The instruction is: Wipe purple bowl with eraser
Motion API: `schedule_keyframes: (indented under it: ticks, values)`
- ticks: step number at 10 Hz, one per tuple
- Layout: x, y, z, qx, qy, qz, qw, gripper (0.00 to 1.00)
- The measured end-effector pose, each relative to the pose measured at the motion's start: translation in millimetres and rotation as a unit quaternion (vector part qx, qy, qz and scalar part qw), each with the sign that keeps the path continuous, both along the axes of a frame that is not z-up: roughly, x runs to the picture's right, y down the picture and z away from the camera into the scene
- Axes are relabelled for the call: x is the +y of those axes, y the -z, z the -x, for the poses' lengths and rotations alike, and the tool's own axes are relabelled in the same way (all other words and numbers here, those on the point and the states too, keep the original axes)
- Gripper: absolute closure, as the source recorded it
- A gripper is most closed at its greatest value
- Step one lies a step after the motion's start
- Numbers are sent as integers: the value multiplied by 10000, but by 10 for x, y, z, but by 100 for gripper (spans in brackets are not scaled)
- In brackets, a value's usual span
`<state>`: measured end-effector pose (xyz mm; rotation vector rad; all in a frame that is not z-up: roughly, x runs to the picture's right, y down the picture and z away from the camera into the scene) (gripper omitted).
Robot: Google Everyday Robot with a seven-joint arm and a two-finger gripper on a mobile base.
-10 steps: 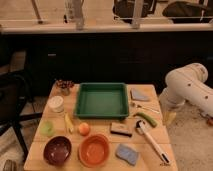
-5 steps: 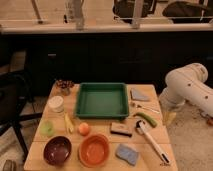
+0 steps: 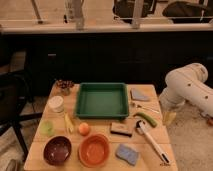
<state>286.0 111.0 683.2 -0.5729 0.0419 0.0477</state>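
Observation:
The purple bowl (image 3: 57,150) sits at the front left corner of the wooden table (image 3: 100,131), empty. The eraser (image 3: 121,129), a small light block on a dark base, lies in front of the green tray, right of the table's middle. My gripper (image 3: 170,118) hangs at the end of the white arm (image 3: 190,87), just off the table's right edge and well away from both. It is open and holds nothing.
An orange bowl (image 3: 94,149) stands beside the purple one. A blue-grey sponge (image 3: 127,153) and a long white brush (image 3: 151,141) lie at the front right. A green tray (image 3: 102,100) fills the back middle. An orange fruit (image 3: 84,128), cups and a green vegetable (image 3: 146,119) are scattered about.

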Motion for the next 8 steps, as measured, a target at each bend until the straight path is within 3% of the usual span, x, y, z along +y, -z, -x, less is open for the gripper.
schedule_keyframes:
  ticks: [2,6,8]
  values:
    - [1,6,-1,-1,-16,-17,10000,20]
    - [160,149,265,25,-668,-153,9976,20]
    - [229,138,489,-471,-1088,-187,9928,20]
